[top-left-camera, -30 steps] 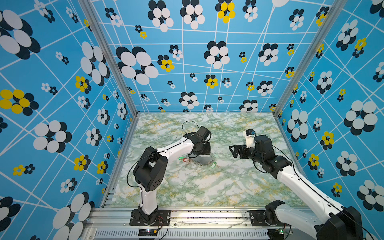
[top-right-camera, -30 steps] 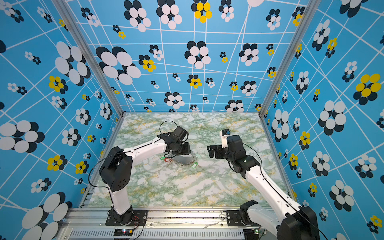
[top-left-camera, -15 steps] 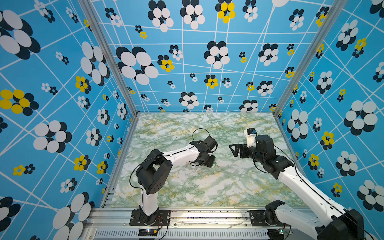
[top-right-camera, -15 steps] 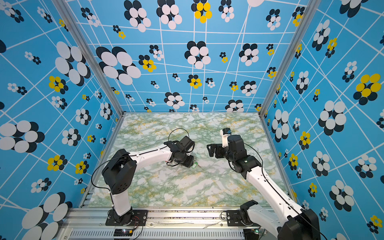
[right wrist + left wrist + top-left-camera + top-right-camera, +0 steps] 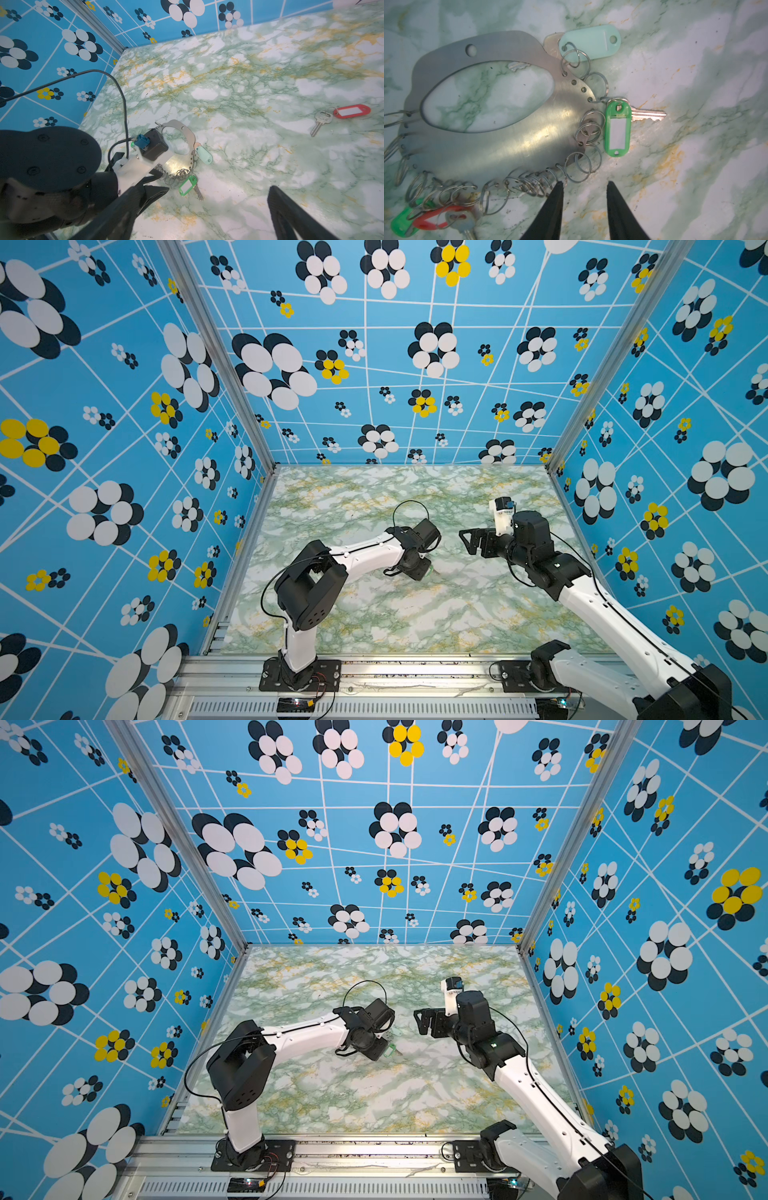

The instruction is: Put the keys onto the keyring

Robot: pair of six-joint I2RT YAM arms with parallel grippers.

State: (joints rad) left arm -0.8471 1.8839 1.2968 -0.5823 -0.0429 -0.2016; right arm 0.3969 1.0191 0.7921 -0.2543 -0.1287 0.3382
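In the left wrist view the keyring (image 5: 508, 145), a flat grey plate edged with small silver rings, lies on the marble table. A green tag with a silver key (image 5: 617, 128) and a pale teal tag (image 5: 589, 43) hang from its rings. A red tag (image 5: 431, 218) and another green one (image 5: 400, 224) lie at its blurred far end. My left gripper (image 5: 584, 184) stands open just off the plate's ringed edge, nothing between its fingers. A loose red tag with a key (image 5: 352, 111) lies apart on the table. My right gripper (image 5: 467, 537) hovers open and empty. Both top views hide the keyring under the left wrist.
Blue flowered walls (image 5: 124, 489) close in the marble table (image 5: 415, 614) on three sides. The left arm's camera and its cable (image 5: 124, 93) rise over the keyring in the right wrist view. Both arm bases stand on the front rail (image 5: 395, 680).
The left arm has moved lower and toward the front rail over the keyring, which now lies hidden under its wrist in the top views. Its jaws have narrowed a little. The right arm has stayed put.
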